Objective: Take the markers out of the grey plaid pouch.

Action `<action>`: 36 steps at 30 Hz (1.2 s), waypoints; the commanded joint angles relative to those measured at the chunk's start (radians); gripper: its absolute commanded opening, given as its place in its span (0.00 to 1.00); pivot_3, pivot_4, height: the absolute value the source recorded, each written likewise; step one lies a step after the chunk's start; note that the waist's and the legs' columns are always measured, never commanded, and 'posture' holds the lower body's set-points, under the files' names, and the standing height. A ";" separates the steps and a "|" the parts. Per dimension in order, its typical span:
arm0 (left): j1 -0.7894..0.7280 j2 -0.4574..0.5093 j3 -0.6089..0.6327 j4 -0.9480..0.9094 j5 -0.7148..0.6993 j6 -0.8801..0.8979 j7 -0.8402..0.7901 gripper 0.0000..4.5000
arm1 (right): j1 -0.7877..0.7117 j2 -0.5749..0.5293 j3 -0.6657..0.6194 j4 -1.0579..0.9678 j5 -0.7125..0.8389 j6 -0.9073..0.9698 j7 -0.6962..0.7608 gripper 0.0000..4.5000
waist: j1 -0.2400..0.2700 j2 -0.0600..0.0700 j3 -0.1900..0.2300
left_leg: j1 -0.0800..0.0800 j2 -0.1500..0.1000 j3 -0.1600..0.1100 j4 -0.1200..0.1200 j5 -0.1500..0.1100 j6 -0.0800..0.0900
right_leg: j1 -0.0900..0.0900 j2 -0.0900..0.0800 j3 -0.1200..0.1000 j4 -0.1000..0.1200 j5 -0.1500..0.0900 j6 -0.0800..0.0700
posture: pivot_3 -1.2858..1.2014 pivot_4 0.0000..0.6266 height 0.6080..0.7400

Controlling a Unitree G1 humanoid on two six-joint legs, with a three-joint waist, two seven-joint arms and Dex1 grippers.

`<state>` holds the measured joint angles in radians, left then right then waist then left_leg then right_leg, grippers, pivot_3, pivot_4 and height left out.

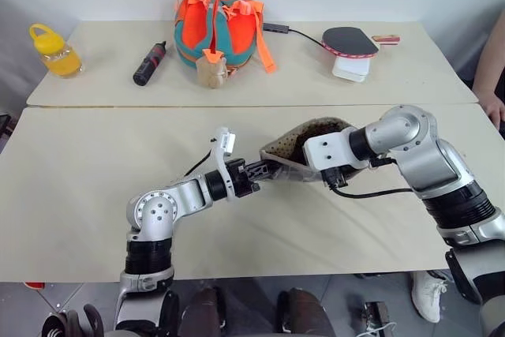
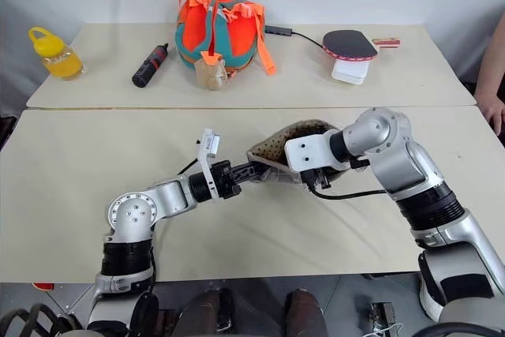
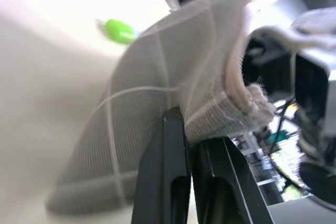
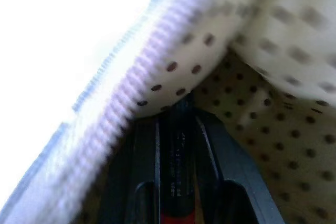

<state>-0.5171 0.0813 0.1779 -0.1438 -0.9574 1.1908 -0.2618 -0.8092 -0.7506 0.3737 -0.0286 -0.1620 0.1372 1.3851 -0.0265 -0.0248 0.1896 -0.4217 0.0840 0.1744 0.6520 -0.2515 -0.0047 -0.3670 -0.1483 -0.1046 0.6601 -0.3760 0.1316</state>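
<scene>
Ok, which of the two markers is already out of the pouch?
The bright green marker: it lies on the table beyond the grey plaid pouch. The dark, red-ended marker is inside the pouch, between the jaws of the right gripper.

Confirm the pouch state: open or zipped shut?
Open. The grey plaid pouch gapes, showing its dotted lining; the left hand pinches one edge, and the right hand reaches inside around a dark marker.

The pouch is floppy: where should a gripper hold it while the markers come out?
Pinch the grey plaid pouch by its rim beside the opening, level from the left, as the left gripper does; that thin edge suits shut fingers.
</scene>
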 commanded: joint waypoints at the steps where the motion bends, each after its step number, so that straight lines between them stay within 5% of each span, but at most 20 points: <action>1: -0.050 -0.039 0.084 -0.012 -0.094 -0.029 0.041 0.00 | 0.022 0.009 0.013 -0.062 0.036 0.012 0.027 0.11 | -0.001 0.000 0.000 | 0.000 0.000 0.000 0.000 0.000 0.000 | 0.000 0.000 0.000 0.000 0.000 0.000 | 0.52 0.24 1.00; 13: 0.020 0.106 -0.080 -0.052 0.036 -0.061 -0.038 0.00 | -0.099 0.046 -0.057 -0.004 0.043 -0.020 -0.032 0.11 | -0.002 0.000 0.000 | 0.000 0.000 0.000 0.000 0.000 0.000 | -0.001 0.000 0.000 0.000 0.000 0.000 | 0.52 0.24 1.00; 18: 0.017 0.097 -0.062 -0.059 0.010 -0.057 -0.034 0.00 | -0.113 0.039 -0.064 0.036 0.032 -0.058 -0.062 0.11 | -0.001 0.000 0.000 | 0.000 0.000 0.000 -0.001 0.000 0.000 | 0.000 0.000 0.000 0.000 0.000 0.000 | 0.52 0.24 1.00; 28: 0.047 0.356 -0.406 -0.139 0.454 -0.466 -0.247 0.00 | -0.052 0.026 -0.050 0.132 0.027 -0.084 -0.105 0.11 | -0.001 0.000 0.000 | 0.000 0.000 0.002 -0.002 0.000 0.000 | -0.002 0.000 0.001 -0.001 0.000 0.000 | 0.52 0.24 1.00; 36: 0.062 0.340 -0.344 -0.057 0.527 -0.555 -0.237 0.00 | -0.042 -0.014 -0.115 0.086 0.141 -0.035 -0.034 0.11 | -0.002 0.000 0.000 | -0.001 0.000 0.002 -0.002 0.000 0.000 | -0.002 0.000 0.001 0.000 0.000 0.000 | 0.52 0.24 1.00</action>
<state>-0.4744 0.4056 -0.1821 -0.2228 -0.4761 0.6562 -0.5031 -0.8461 -0.7417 0.3128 0.1145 -0.0764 0.0928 1.3277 -0.0288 -0.0247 0.1896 -0.4222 0.0842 0.1761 0.6504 -0.2513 -0.0049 -0.3694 -0.1479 -0.1040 0.6601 -0.3760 0.1316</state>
